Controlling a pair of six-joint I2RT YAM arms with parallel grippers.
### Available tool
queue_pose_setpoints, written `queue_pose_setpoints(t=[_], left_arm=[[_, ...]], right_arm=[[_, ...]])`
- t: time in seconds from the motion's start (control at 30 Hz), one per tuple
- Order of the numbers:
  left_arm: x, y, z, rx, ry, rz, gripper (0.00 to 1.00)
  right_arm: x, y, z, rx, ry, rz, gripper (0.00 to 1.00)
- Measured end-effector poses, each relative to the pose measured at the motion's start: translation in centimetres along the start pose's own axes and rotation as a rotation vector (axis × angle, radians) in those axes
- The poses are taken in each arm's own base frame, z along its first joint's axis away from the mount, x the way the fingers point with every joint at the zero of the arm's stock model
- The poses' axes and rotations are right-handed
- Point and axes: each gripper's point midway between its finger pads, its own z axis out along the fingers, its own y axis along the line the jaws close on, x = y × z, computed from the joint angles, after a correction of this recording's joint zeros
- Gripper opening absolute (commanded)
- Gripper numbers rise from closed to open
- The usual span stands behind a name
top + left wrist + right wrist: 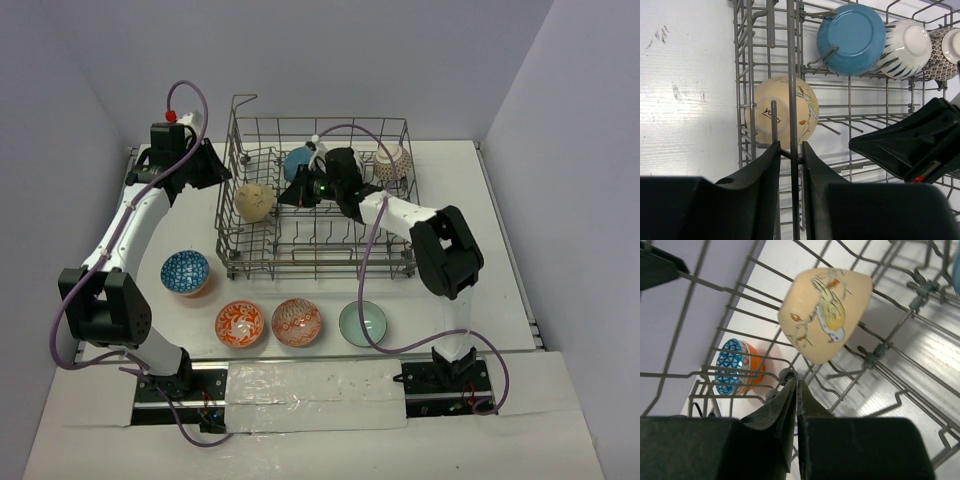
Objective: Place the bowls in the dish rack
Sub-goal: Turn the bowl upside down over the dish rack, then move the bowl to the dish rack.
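Note:
The grey wire dish rack (232, 215) stands mid-table. Inside it a tan bowl (255, 202) with a painted bird (825, 315) rests on its side by the left wall. Along the back sit a teal-blue bowl (852, 39), a white striped bowl (905, 47) and a dark patterned bowl (945, 52). My left gripper (790, 145) hangs at the rack's left wall, open narrowly, its jaws on either side of a rim wire. Reaching into the rack just right of the tan bowl, my right gripper (797, 382) is shut and holds nothing.
Several bowls sit on the table in front of the rack: a blue-patterned one with an orange outside (186, 272), an orange-red one (240, 323), a red patterned one (296, 321) and a pale green one (362, 323). Walls enclose the table on three sides.

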Motion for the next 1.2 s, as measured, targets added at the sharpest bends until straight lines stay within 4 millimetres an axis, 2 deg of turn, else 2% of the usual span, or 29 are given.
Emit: queue_pose_setpoints(t=[0.13,0.27,0.4,0.47,0.53,0.73,0.93,1.2], left_arm=[[0.0,0.0,0.0,-0.001,-0.001,0.013,0.12],[0.0,0.0,0.0,-0.004,-0.002,0.016,0.11],[0.0,0.1,0.0,-0.007,-0.002,0.016,0.11],[-0.1,0.0,0.0,-0.008,-0.002,0.016,0.04],[0.0,0.0,0.0,-0.008,-0.002,0.016,0.03],[0.0,0.0,0.0,-0.008,0.000,0.016,0.00],[0.0,0.0,0.0,-0.008,0.000,0.016,0.00],[0.0,0.0,0.0,-0.008,0.000,0.016,0.00]], right_arm=[[-1.2,1.5,0.5,-0.028,0.022,-0.055,0.11],[-2.4,3.3,2.0,-0.053,0.038,-0.124,0.11],[-0.9,3.8,3.5,-0.061,0.094,-0.140,0.11],[0.2,3.6,4.5,-0.053,0.132,-0.135,0.11],[1.4,3.1,5.0,-0.039,0.169,-0.130,0.11],[3.9,2.5,5.4,-0.013,0.241,-0.121,0.11],[4.2,2.7,5.7,-0.009,0.255,-0.132,0.11],[3.7,3.1,8.2,0.001,0.251,-0.157,0.11]])
